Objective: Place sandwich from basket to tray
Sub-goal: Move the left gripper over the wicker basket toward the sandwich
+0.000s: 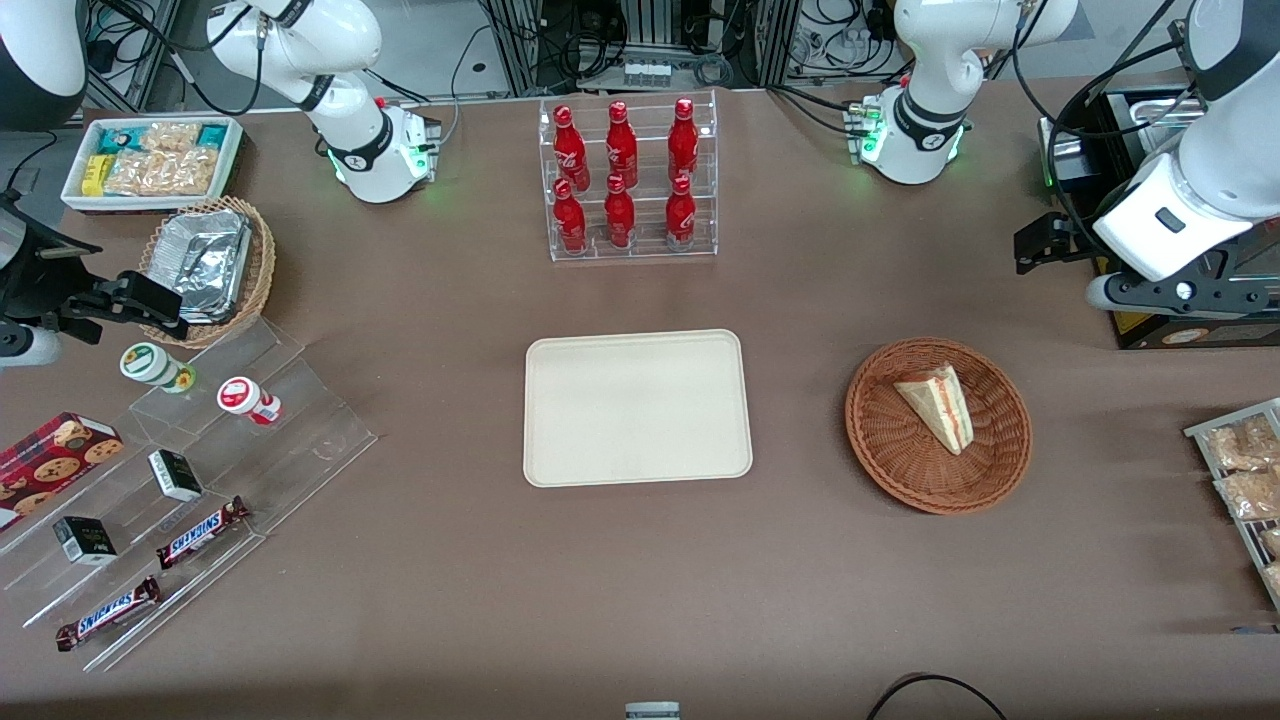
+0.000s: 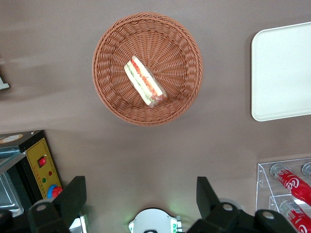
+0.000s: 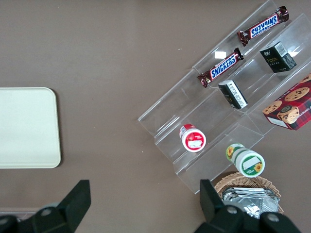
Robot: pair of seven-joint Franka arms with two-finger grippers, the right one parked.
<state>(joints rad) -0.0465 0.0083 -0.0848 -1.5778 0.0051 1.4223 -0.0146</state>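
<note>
At the right of the front view, the sandwich [image 1: 938, 404] lies in the basket [image 1: 885, 450], untouched; the tray [image 1: 637, 407] waits bare at centre. The claw [image 2: 141, 196] hangs high at the upper right, fingers apart, ready to descend.

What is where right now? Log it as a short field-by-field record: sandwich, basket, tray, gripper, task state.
sandwich: triangular wedge of pale bread with red and green filling, lying in the basket
basket: round reddish-brown woven wicker basket, on the brown table toward the working arm's end
tray: flat cream rectangular tray with rounded corners, nothing on it, beside the basket and apart from it
gripper: left arm's gripper, open, raised clear of the basket, touching nothing
task state: sandwich not yet grasped or moved
</note>
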